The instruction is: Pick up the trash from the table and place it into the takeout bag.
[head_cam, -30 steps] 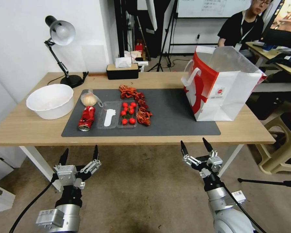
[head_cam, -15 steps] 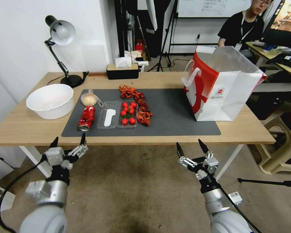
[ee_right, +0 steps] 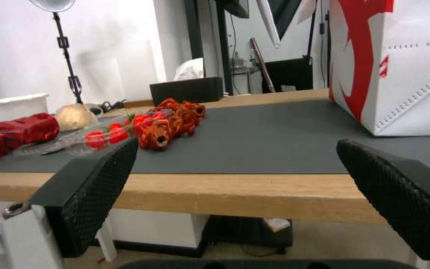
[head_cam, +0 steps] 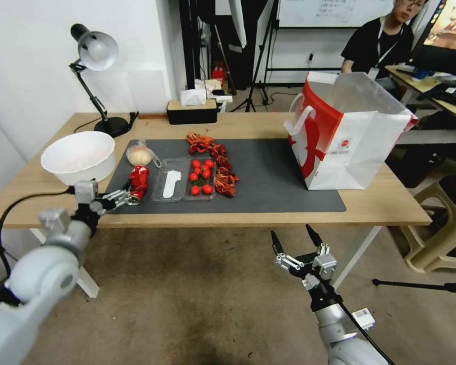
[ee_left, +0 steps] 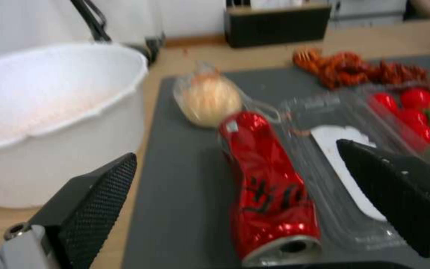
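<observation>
1. Nearest, the right gripper (head_cam: 293, 243) is hanging a little above table height in front of the table's (head_cam: 375, 205) front edge, its jaws standing wide apart and holding nothing.
2. At the front-left part of the table, the left gripper (head_cam: 120, 195) is reaching over the front edge of the dark grey mat (head_cam: 278, 182); its jaws are spread open, one on each side of the crushed red can's (ee_left: 267, 186) near end, and whether they are touching it cannot be told.
3. The can is lying on its side near the mat's front-left corner, its open end facing the front edge.
4. Just beside the can, toward the mat's middle, a clear plastic tray (head_cam: 171, 185) is lying flat, with red cherry tomatoes (head_cam: 201, 177) in its right half.
5. A row of red-orange shells (head_cam: 219, 166) is running alongside the tray, from the mat's middle toward its back edge.
6. Behind the can, a clear bag with a beige lump (head_cam: 139, 155) is sitting near the mat's back-left corner.
7. A white bowl (head_cam: 79, 157) is standing on bare wood near the table's left edge.
8. Toward the table's right edge, the takeout bag (head_cam: 348, 134) is standing upright and open, partly on the mat.
9. A black desk lamp (head_cam: 96, 76) is standing at the back-left corner, and a tissue box (head_cam: 192, 110) is sitting at the back edge.
</observation>
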Robot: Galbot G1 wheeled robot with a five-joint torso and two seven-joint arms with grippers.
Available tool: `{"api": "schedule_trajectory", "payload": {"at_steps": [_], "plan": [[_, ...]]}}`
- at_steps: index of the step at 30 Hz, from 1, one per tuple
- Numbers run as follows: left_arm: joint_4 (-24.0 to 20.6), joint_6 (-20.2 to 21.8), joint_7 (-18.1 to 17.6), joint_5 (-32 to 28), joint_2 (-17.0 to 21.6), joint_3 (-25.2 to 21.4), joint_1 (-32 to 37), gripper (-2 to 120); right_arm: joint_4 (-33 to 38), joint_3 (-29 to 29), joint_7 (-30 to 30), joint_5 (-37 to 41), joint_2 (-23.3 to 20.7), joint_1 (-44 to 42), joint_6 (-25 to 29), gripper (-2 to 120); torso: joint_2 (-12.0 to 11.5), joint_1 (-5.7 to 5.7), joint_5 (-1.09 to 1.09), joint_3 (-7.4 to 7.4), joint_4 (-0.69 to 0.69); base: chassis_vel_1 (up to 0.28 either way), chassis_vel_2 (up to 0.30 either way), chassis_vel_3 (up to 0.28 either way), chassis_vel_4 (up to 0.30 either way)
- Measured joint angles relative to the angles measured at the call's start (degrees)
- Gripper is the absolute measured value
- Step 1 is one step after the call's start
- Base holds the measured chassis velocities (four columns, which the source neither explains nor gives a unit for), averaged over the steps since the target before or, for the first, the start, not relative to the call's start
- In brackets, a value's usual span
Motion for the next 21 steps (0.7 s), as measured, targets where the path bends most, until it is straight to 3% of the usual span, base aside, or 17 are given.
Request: {"api": "schedule_trajectory", "payload": {"at_steps": [4, 8, 21], "plan": [[0.68, 3.21, -0.05, -2.93, 0.99, 0.69, -2.11, 100, -0.46, 0.05, 0.01, -0.03, 0.05, 0.08, 0.09, 100, 0.0, 0.0, 0.01, 0.0, 0.0, 0.0, 0.0, 0.0, 0.0], [2.67, 8.68, 0.16, -9.54, 1.8, 1.96, -6.63, 100, -1.18, -0.1, 0.01, -0.06, 0.24, 0.52, 0.15, 100, 0.0, 0.0, 0.01, 0.0, 0.01, 0.0, 0.0, 0.0, 0.0], [10.14, 10.76, 0.61, -13.96, 0.44, 9.88, -16.82, 100, -1.98, -0.33, 0.06, -0.14, 0.4, 0.8, 0.17, 100, 0.0, -0.01, 0.0, 0.0, -0.01, 0.0, 0.0, 0.0, 0.0]]}}
